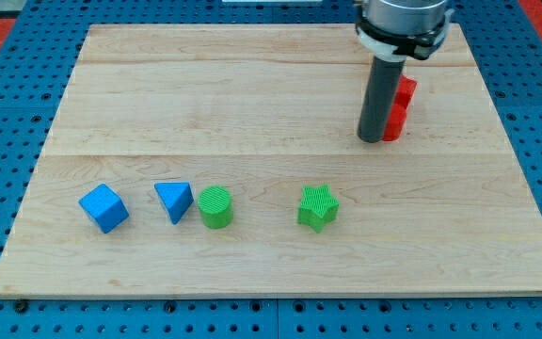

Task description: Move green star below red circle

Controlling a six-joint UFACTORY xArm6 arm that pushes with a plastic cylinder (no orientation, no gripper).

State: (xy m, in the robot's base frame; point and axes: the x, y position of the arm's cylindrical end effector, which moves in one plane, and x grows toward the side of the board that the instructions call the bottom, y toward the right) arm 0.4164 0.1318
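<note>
A pale wooden board (252,85) lies on blue perforated table (7,113).

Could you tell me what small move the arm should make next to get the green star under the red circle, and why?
Probably bring my tip down toward the view's bottom, to the left of the green star-shaped block. My tip now sits beside a red block, partly hidden, near the view's top right, far from the star. The star lies lower and further left, so it likely needs pushing rightward.

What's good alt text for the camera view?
A dark rod's tip rests at the view's upper right beside a partly hidden red block. Along the bottom of the wooden board sit a blue cube, blue triangle, green cylinder and green star.
</note>
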